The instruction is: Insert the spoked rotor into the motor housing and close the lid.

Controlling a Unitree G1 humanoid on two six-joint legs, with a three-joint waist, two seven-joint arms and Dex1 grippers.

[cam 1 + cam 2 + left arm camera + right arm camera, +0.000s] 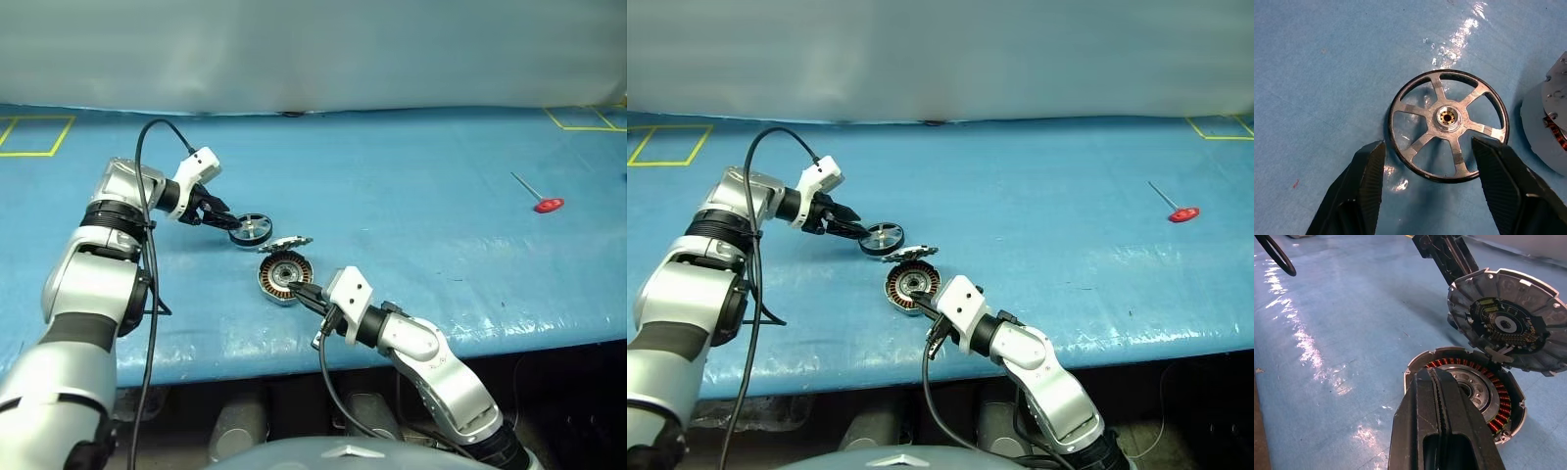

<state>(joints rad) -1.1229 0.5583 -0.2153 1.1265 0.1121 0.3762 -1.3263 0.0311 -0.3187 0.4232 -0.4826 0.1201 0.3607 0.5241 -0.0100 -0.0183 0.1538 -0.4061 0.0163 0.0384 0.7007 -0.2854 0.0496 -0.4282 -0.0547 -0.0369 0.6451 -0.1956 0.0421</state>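
Two black fingers of the left gripper stood spread on either side of the spoked rotor, which lay flat on the blue counter, neither finger clearly touching its rim. Just beside it sat the motor housing, copper windings showing, its lid tilted up open behind it. The right gripper, fingers pressed together, reached in over the housing's near edge.

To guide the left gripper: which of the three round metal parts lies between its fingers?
The spoked rotor, the flat black-rimmed wheel lying apart; the motor housing shows copper windings, and its lid stands open.
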